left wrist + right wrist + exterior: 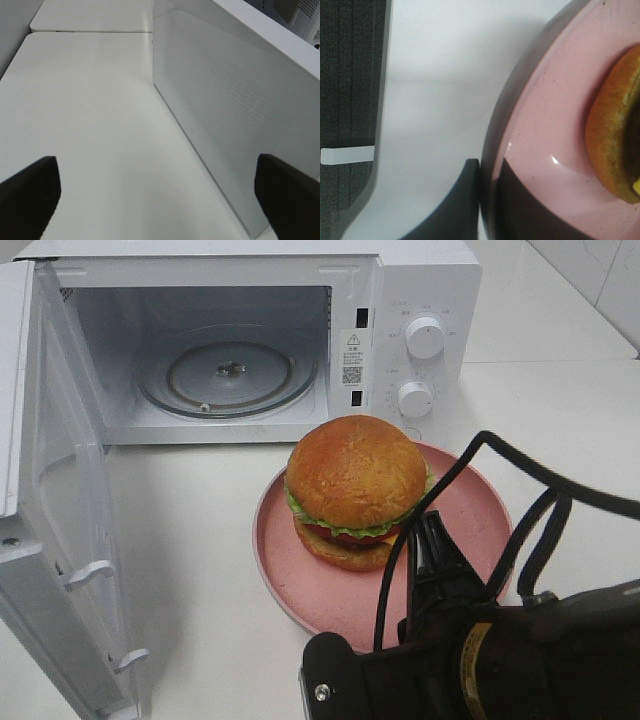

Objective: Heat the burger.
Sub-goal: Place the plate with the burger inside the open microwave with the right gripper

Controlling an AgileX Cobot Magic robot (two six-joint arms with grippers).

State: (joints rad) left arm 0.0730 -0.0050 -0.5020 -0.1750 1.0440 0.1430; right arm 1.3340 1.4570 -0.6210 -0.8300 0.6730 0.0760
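- Exterior high: bare white tabletop (200,540) under a white tiled wall (600,280). Boxy white microwave (420,300) at 11 o'clock, its hinged white door (50,490) swung wide, round glass turntable (230,375) bare inside.
- Round burger (355,490) with glossy golden-brown bun, green lettuce frill and red tomato, seated on a round pink plate (300,580) just in front of the oven, toward 4 o'clock of the cavity mouth.
- Black right gripper (432,530) reaching in from 5 o'clock of the burger, tips at the plate's near rim. Burger therefore at 11 o'clock from the pincer, cavity further out along much the same line.
- Left wrist: black left gripper (160,195) spread wide, holding nothing, hovering over the tabletop beside the door's dotted white panel. No burger in sight here.
- Right wrist: jaws pinched shut on the plate rim, one dark finger (460,210) outside the edge, the other on the pink inner face. Bun edge near, untouched.
- Judged: burger to be carried by the plate, not the bun. Right arm far nearer. Next move probably a level lift and a push toward 11 o'clock. Round load, so no long axis to line up.
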